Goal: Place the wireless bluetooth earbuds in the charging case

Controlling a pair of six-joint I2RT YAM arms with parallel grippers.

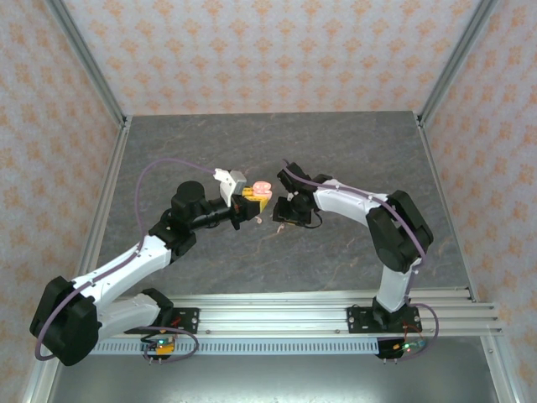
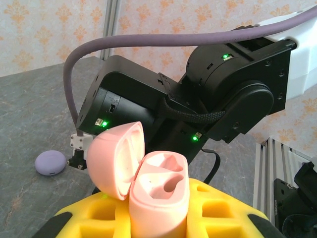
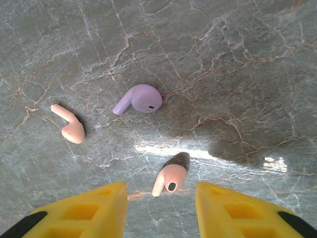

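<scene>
Salmon-pink all over on the open charging case [image 2: 158, 198], lid and body alike. The left gripper [image 2: 158, 225] shows bright yellow fingers [image 2: 220, 208] edged in black. There's a lilac round case [image 2: 50, 162] on the grey table [image 2: 29, 99], marbled with pale veins. The right gripper [image 3: 161, 213] has yellow fingers [image 3: 99, 208] too. Over to the buds: a lilac earbud [image 3: 141, 98], a salmon-pink earbud [image 3: 69, 126] and a second salmon-pink earbud [image 3: 169, 179] with a dark spot. The right arm [image 2: 233, 94] is black and white, its cable [image 2: 148, 42] dusty purple, its lights [image 2: 103, 122] green. The wallpaper [image 1: 268, 50] is peach with an orange floral repeat.
</scene>
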